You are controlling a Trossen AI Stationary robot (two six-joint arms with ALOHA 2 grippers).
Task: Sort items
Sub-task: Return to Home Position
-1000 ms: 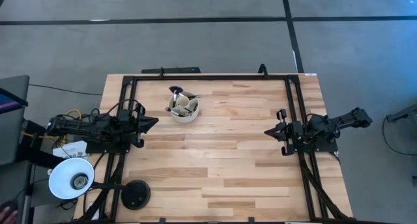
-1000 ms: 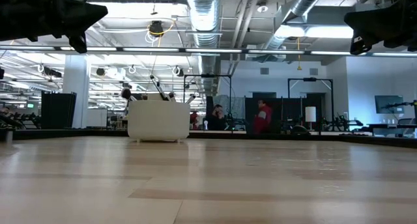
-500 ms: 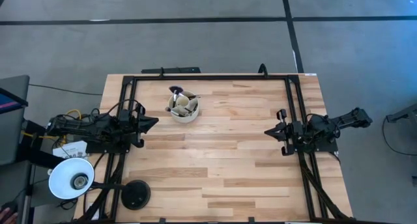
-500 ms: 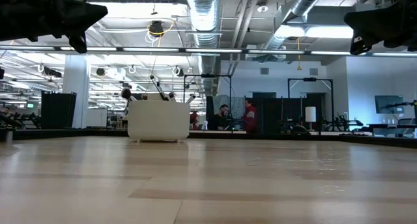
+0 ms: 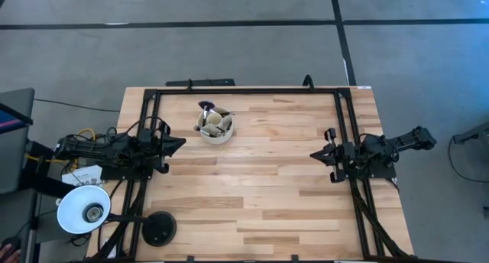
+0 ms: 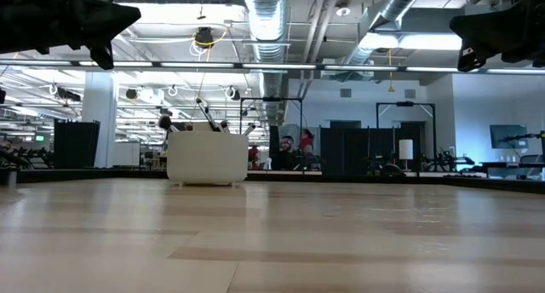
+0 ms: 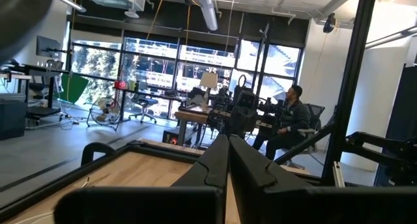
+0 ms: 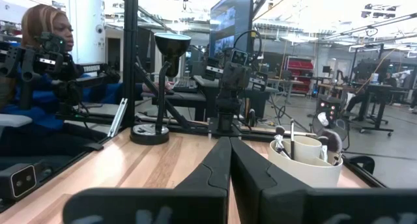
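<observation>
Now | left gripper [image 5: 178,144] pressed together | right gripper [image 5: 314,154] pressed together | brushes [image 5: 206,106] mostly hidden inside cup [image 5: 216,138]

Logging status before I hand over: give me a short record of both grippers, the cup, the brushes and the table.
left gripper: shut, empty, parked at the table's left edge
right gripper: shut, empty, parked near the table's right edge
cup: upright, far side of the table, left of centre, apart from both grippers
brushes: all that show stand in the cup, heads up
table: wood top, black frame around it
</observation>
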